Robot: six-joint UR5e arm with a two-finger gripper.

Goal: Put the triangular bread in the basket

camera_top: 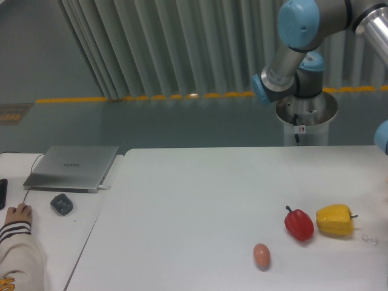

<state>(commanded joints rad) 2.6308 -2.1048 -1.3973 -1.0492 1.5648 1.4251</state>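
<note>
Neither the triangular bread nor the basket shows in the camera view. The gripper is out of view past the right edge. Only the arm's upper links and blue joints [298, 23] show at the top right, above the grey base pedestal [306, 115]. A blue joint edge [382, 136] peeks in at the right border.
On the white table [200, 200] lie a red bell pepper [299, 224], a yellow bell pepper [334, 220] beside it, and a small pinkish egg [261, 255]. On the side desk at left are a closed laptop [74, 167], a mouse [61, 204] and a person's hand [17, 213].
</note>
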